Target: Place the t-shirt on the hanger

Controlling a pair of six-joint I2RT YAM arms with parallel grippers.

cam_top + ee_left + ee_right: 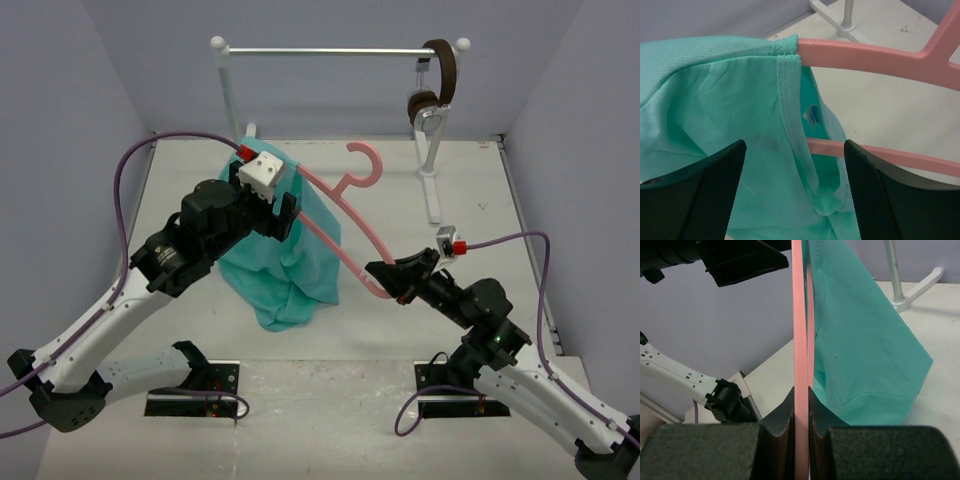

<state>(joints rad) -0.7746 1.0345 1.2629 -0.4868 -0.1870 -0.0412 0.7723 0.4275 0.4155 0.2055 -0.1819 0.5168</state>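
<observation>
shirt (290, 265): teal, hung on the end of the hanger (800, 340) away from the right gripper. Collar seam sits over the upper bar and the rest droops below.
tag (812, 114): small white one inside the collar, just under the hanger's upper bar. Blue print, too small to read.
hanger: pink, held at a slant.
right gripper (801, 430): clamped hard on the hanger's near end, arm reaching in low.
left gripper (795, 145): fingers spread wide at the hanger's shirt end, fabric in the gap, arm raised.
rack (340, 50): behind the hanger, headphones (435, 95) on it.
</observation>
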